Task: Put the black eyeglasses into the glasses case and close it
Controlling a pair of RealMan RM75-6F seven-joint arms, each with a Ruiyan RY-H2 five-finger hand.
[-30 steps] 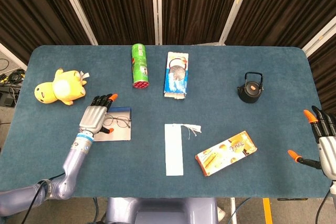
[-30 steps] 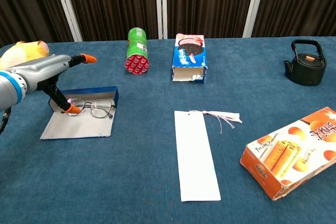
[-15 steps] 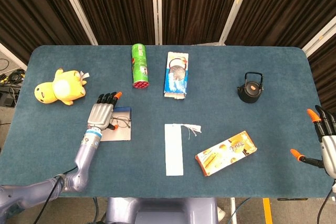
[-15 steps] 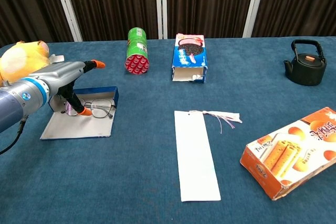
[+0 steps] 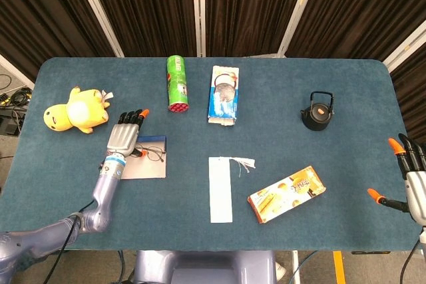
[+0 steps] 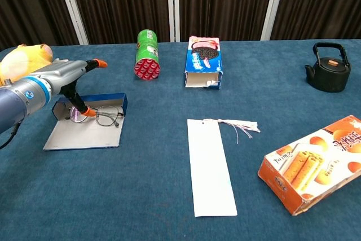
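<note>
I have the left hand (image 5: 124, 137) over the open glasses case (image 5: 148, 167), which lies flat on the blue table (image 5: 279, 108) near its left front part. From the chest camera the left hand (image 6: 63, 75) reaches in from the left, its long fingers stretched out toward the far side while its thumb points down, the orange tip at the left lens of the glasses (image 6: 100, 116). I cannot tell whether the thumb actually touches the frame or only sits just above it, and nothing is pinched as far as I can see. The glasses (image 5: 152, 153) rest inside the case (image 6: 84, 130), at its far end, close against the blue rim, lenses side by side and the frame lying flat. The lid is not folded over; the case is open.

My right hand (image 5: 411, 179) shows only in the head camera, at the right edge of the table, fingers spread apart with orange tips, holding nothing.

Elsewhere on the table I see a yellow plush toy (image 5: 75, 110) at the far left, a green can (image 5: 177, 83) lying on its side, and a cookie box (image 5: 223, 94) beside it with its open end toward me. A black kettle (image 5: 317, 112) stands upright on the right. Near the middle lies a white bookmark (image 5: 220, 189) with a tassel, and to its right an orange snack box (image 5: 287, 194) sits at an angle.
</note>
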